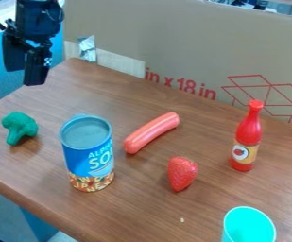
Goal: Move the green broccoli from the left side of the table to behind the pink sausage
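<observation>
From the sausage (pixel 151 133) on the worktop (pixel 132 198), a can (pixel 88 153) stands at eight o'clock, a bottle (pixel 246 134) at three, a strawberry (pixel 183 173) and cup (pixel 249 229) near five; cardboard (pixel 154 38) rises at twelve.

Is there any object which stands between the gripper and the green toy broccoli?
Nothing visible stands between the gripper and the green toy broccoli. The blue can stands to the broccoli's right in the view, off that line.

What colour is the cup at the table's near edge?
The cup is bright turquoise, seen best in the camera view.
</observation>
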### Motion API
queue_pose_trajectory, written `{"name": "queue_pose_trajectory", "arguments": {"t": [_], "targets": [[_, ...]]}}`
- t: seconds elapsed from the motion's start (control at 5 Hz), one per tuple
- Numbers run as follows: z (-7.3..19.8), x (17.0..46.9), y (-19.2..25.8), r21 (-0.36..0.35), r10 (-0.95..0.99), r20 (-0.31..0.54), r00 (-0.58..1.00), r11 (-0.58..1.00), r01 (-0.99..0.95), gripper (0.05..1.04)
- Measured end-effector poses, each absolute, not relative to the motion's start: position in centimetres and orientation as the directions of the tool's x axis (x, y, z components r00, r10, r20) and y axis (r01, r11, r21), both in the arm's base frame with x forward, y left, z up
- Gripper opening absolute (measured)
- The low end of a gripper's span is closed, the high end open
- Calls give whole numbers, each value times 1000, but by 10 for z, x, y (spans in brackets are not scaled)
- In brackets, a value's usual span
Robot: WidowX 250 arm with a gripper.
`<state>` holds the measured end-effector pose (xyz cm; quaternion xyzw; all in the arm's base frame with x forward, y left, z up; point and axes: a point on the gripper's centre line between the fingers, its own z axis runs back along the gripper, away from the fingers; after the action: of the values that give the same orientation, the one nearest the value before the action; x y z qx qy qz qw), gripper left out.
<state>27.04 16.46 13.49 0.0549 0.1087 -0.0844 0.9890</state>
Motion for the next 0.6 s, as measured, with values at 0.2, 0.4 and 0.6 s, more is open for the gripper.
{"name": "queue_pose_trajectory", "arguments": {"t": [0.2, 0.4, 0.6], "targets": [[123, 268, 163, 69, -161, -242, 957, 981, 182, 1005], [121, 248, 157, 67, -202, -76, 976, 976, 207, 1005], [131, 224, 170, 109, -159, 25, 987, 982, 155, 1005]]}}
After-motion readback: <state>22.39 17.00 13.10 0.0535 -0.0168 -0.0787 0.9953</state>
